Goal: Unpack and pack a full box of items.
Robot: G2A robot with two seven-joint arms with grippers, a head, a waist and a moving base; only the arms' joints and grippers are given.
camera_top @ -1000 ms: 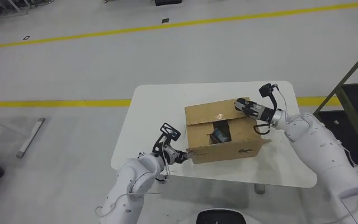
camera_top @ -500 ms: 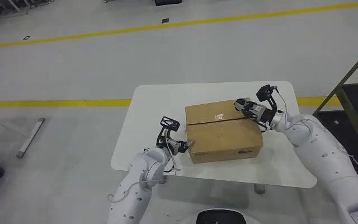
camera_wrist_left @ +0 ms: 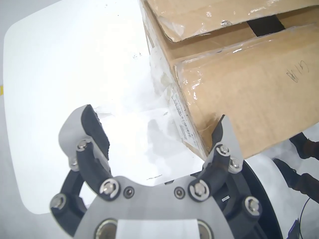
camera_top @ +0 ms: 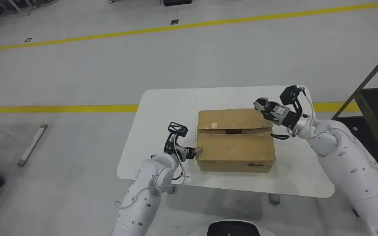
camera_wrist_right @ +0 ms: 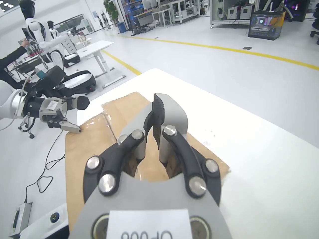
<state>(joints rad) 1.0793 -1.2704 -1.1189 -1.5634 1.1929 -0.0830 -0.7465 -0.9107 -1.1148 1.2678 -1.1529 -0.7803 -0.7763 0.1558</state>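
A brown cardboard box point(camera_top: 236, 140) stands mid-table with its top flaps folded down and a narrow dark slot point(camera_wrist_left: 265, 23) left between them. My left gripper point(camera_top: 192, 152) is open at the box's near left corner. In the left wrist view, this gripper point(camera_wrist_left: 159, 130) has one finger against the box point(camera_wrist_left: 236, 75) corner edge. My right gripper point(camera_top: 261, 105) hovers over the far right corner of the box. Seen in the right wrist view, the right gripper point(camera_wrist_right: 154, 115) is shut with nothing between its pads, just above the box point(camera_wrist_right: 99, 130).
The white table point(camera_top: 159, 118) has free surface left of and behind the box. A metal frame point(camera_top: 360, 94) stands off the table's right edge. Another table point(camera_wrist_right: 94, 47) and a white robot point(camera_wrist_right: 42, 38) stand far off in the room.
The box's flaps went from open, with items showing inside, to folded down. My right gripper drew back from the top toward the far right corner. The left gripper stayed at the near left corner.
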